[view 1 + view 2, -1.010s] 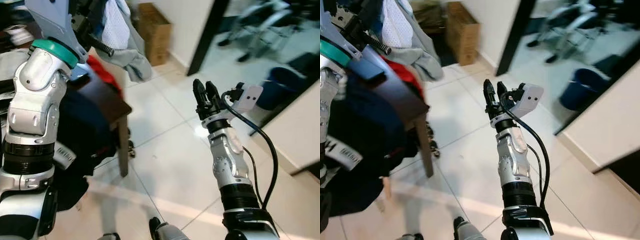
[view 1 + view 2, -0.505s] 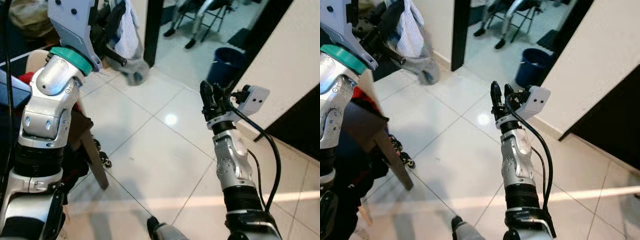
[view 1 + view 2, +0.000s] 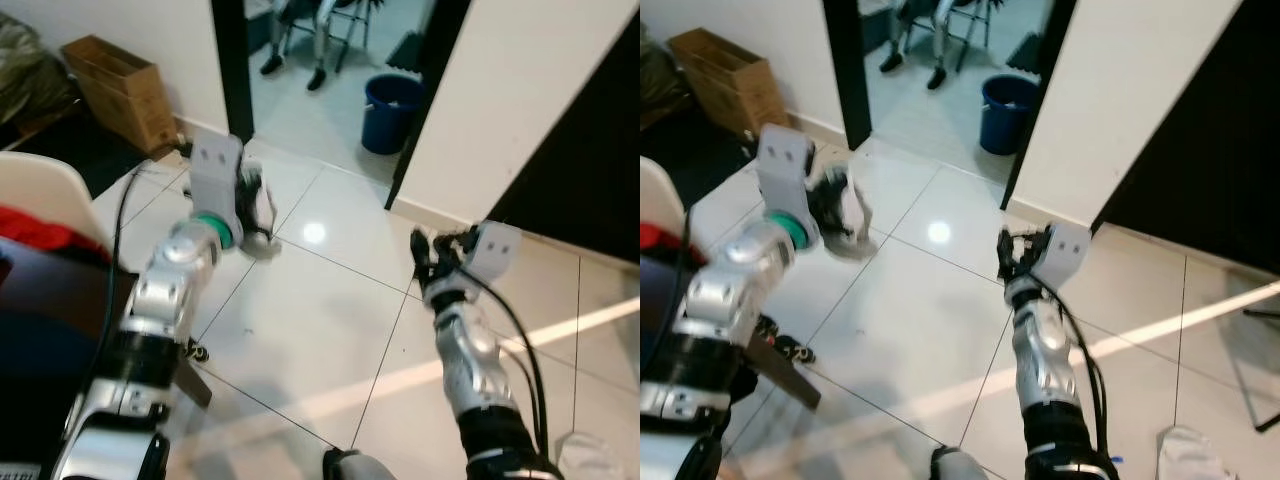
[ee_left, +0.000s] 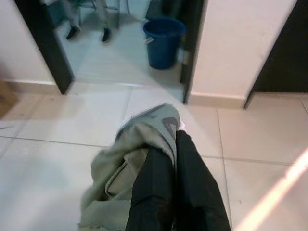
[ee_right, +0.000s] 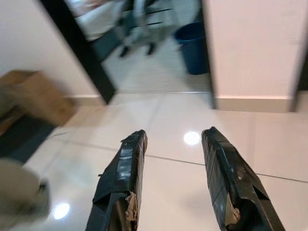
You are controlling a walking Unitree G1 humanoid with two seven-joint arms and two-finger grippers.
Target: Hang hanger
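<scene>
Grey-green cloth [image 4: 130,159] is clamped between the closed black fingers of the left gripper [image 4: 173,192], which is held out at mid height above the pale tiled floor [image 3: 300,330]; the garment droops from the fingertips and partly wraps them. Whether a hanger sits inside the cloth cannot be told. The right gripper [image 5: 175,178] is raised beside it, fingers spread apart with nothing between them, pointing toward an open doorway [image 3: 320,60]. Beyond the doorway stands a blue bucket [image 3: 388,100], and the legs of a seated person [image 3: 300,40] are visible near a chair. A cardboard box [image 3: 115,90] rests against the wall on the robot's left.
</scene>
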